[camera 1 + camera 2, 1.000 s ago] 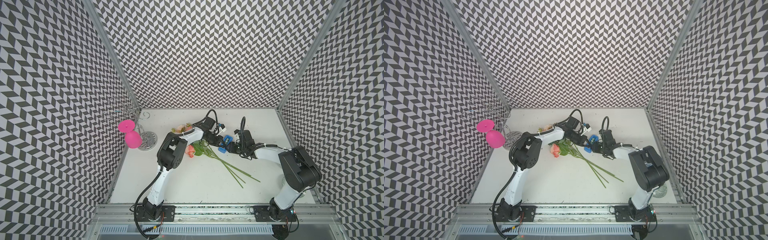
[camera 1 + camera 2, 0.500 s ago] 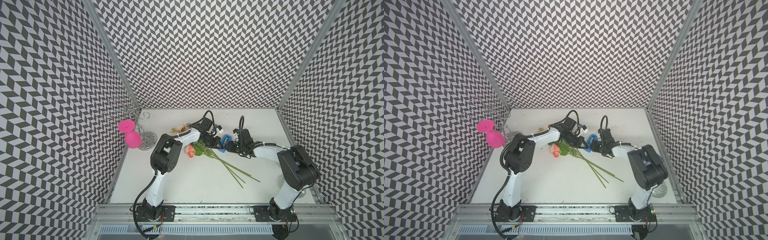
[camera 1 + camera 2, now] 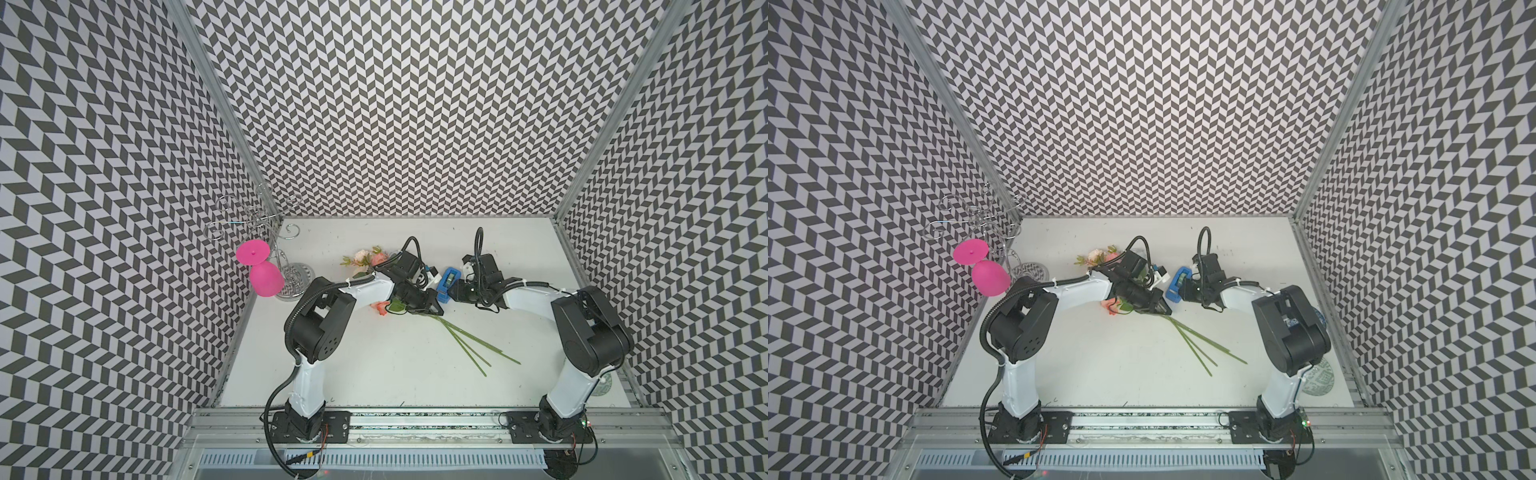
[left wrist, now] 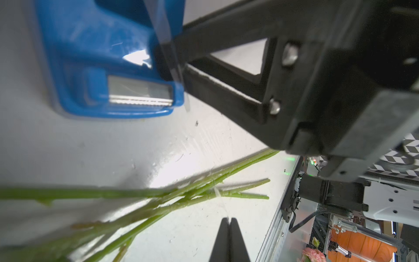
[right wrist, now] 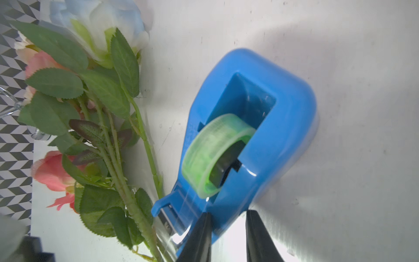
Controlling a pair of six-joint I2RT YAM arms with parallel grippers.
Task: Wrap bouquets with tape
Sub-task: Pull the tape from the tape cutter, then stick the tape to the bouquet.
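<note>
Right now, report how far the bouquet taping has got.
Done: the roses lie gathered on the table, stems fanned loose. In hand: the right gripper clamps the blue tape dispenser, while the left gripper is shut, apparently on a clear strip drawn past the cutter. Left: carrying that strip around the stems, cutting it; no wrap shows yet.

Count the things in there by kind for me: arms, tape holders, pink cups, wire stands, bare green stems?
2 robot arms: left arm, right arm
1 blue tape dispenser
1 pink goblet
1 wire rack
3 bare green stems of the bouquets
Total: 8
</note>
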